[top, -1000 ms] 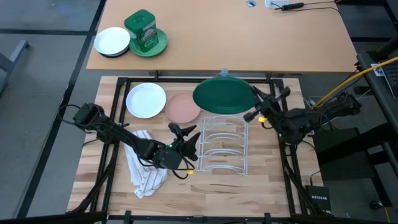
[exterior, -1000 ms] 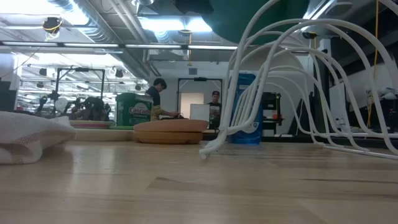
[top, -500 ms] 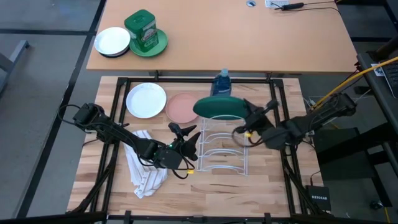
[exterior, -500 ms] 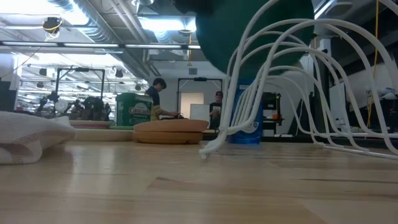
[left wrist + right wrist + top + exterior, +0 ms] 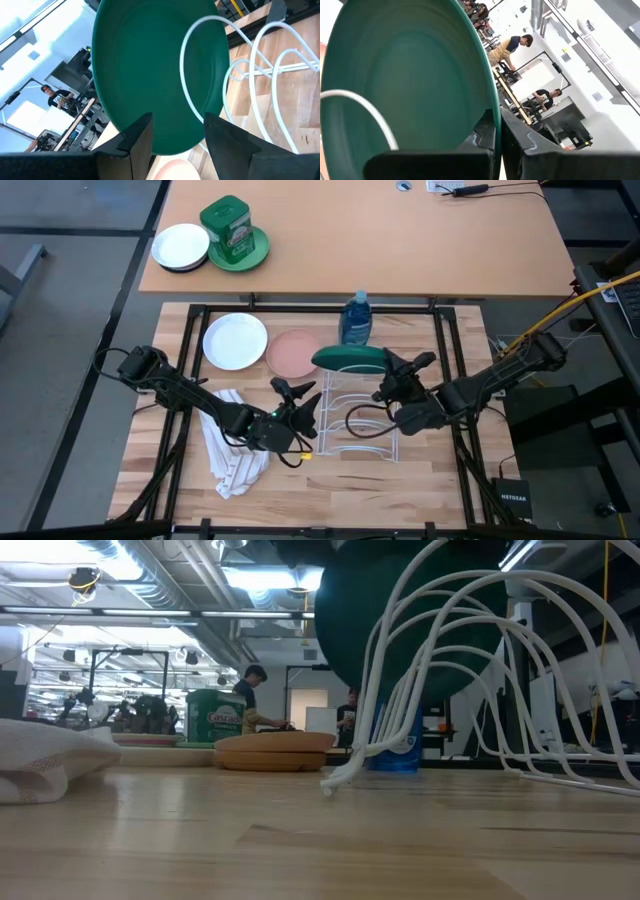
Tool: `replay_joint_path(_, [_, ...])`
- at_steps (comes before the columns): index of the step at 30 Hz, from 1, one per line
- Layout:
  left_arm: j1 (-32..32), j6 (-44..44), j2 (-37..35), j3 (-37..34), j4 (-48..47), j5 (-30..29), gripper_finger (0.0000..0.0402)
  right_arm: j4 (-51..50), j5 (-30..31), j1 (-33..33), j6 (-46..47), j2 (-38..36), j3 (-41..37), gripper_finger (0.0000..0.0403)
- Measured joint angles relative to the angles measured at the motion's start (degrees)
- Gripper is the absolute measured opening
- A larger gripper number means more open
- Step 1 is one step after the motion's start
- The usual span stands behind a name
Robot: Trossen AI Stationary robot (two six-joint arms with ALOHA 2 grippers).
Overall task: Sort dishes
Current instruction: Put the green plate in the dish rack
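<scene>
The dark green plate point(image 5: 349, 358) stands on edge among the far hoops of the white wire rack point(image 5: 357, 430), and my right gripper point(image 5: 387, 377) is shut on it. In the low view the green plate point(image 5: 400, 610) hangs behind the rack's hoops, its lower rim above the table. The white plate point(image 5: 235, 340) and the salmon pink plate point(image 5: 293, 353) lie flat on the table left of the rack. No brown plate is in view. My left gripper point(image 5: 305, 402) waits open beside the rack's left side. My right gripper pinches the green plate's rim point(image 5: 492, 107) between its two fingers point(image 5: 482, 137), one on each face. The fingers come level from the table's right side. The plate is near upright and lifted, between the rack's wires; I cannot tell whether it touches them.
A blue soap bottle point(image 5: 355, 318) stands just beyond the rack. A white towel point(image 5: 235, 455) lies crumpled under my left arm. On the far table sit a small white dish point(image 5: 180, 247) and a green tin on a green plate point(image 5: 235, 235). People stand in the room behind.
My right gripper has moved toward the table's near-left and down, tipping the green plate from almost flat to standing on edge. The plate has come down among the rack's far hoops, and the blue bottle behind it has come into view.
</scene>
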Motion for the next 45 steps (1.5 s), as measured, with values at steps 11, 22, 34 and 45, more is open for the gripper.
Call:
replay_joint_path(11, [0.00, -6.09, 0.02, -0.02, -5.85, 0.02, 0.0166, -25.28, -7.39, -0.04, 30.19, -1.38, 0.00, 0.0010])
replay_joint_path(22, [0.72, -6.27, 0.02, -0.01, -5.73, 0.02, 0.0166, -37.55, -15.51, -0.09, 50.48, -1.29, 0.00, 0.0011])
replay_joint_path(34, [1.15, -6.51, 0.01, -0.01, -5.68, 1.66, 0.0166, -37.83, -25.33, -0.15, 51.44, -1.27, 0.00, 0.0032])
replay_joint_path(45, [1.16, -6.56, 0.00, 0.00, -5.44, 1.69, 0.0166, -37.25, -29.49, -0.15, 51.57, -1.31, 0.00, 0.0110])
